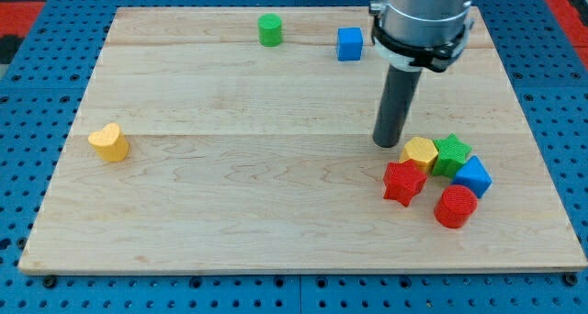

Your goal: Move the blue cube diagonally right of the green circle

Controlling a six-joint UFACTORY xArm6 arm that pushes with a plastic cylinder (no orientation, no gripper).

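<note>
The blue cube sits near the view's top, right of centre. The green circle, a short cylinder, stands to its left and slightly higher in the view, with a gap between them. My tip rests on the board well below the blue cube and a little to its right, just left of and above a cluster of blocks. It touches none of them.
A cluster at the view's lower right holds a yellow block, a green star, a red star, a second blue block and a red cylinder. A yellow heart lies at the left.
</note>
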